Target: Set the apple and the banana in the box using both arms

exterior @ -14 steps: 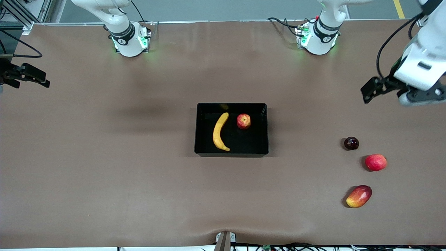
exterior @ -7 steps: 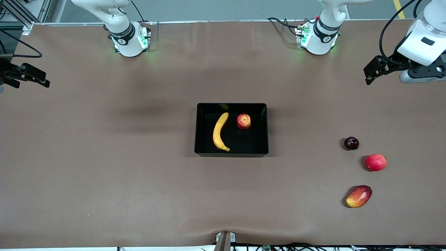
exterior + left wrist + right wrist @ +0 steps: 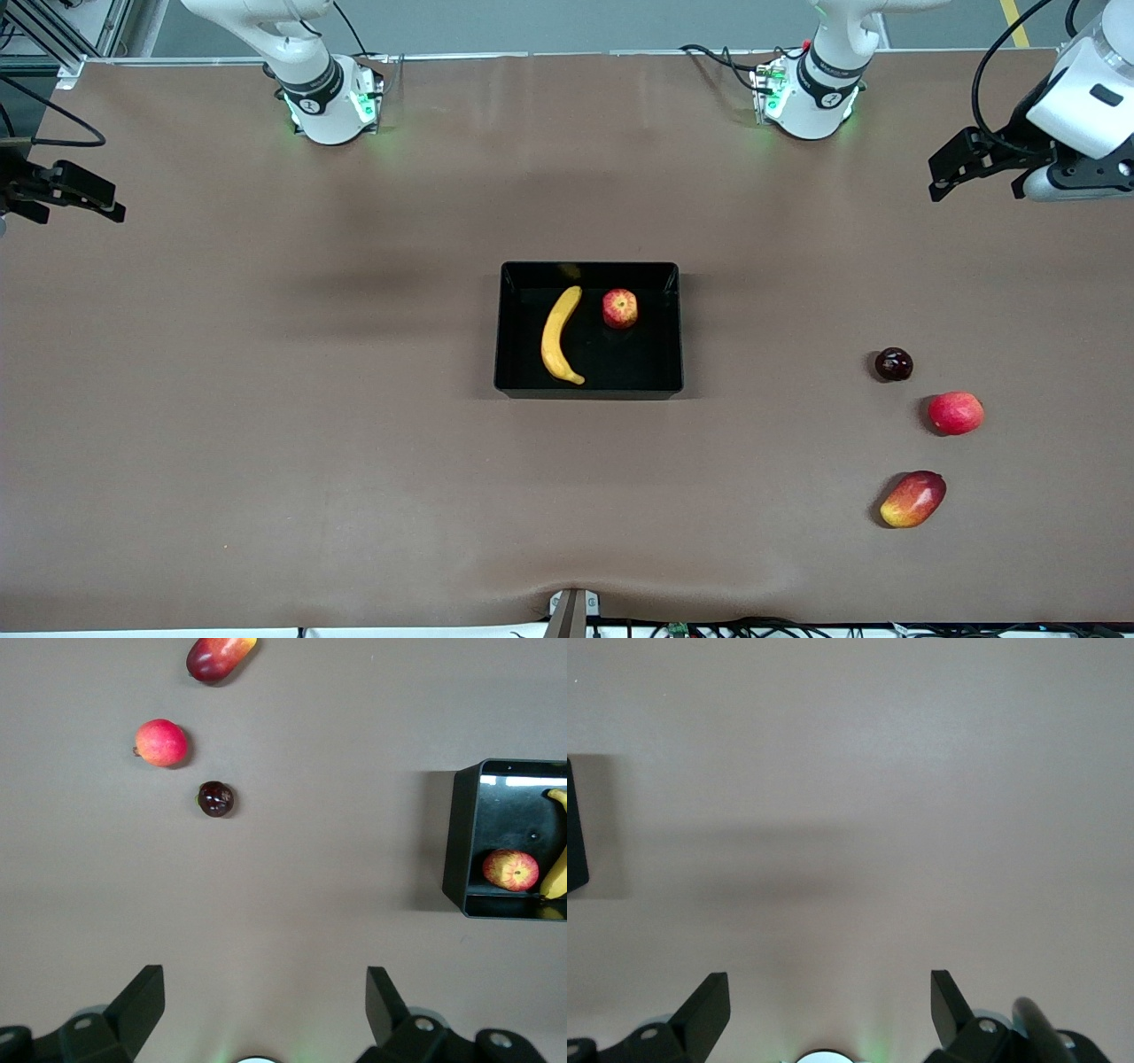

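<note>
The black box (image 3: 677, 330) sits in the middle of the table. The yellow banana (image 3: 558, 335) and the small red apple (image 3: 619, 308) lie inside it, side by side and apart. In the left wrist view the box (image 3: 454, 842) holds the apple (image 3: 510, 870) and part of the banana (image 3: 556, 872). My left gripper (image 3: 946, 173) is open and empty, up in the air over bare table at the left arm's end; its jaws (image 3: 264, 992) stand wide. My right gripper (image 3: 118, 204) is open and empty over the right arm's end of the table, also shown in its wrist view (image 3: 830, 997).
Three other fruits lie toward the left arm's end: a dark plum (image 3: 893, 364), a pinkish-red round fruit (image 3: 955, 413) and a red-and-yellow mango (image 3: 912, 499). The right wrist view shows a corner of the box (image 3: 574, 828).
My left gripper has moved toward the robots' side of the table. The right arm and the fruits have not moved.
</note>
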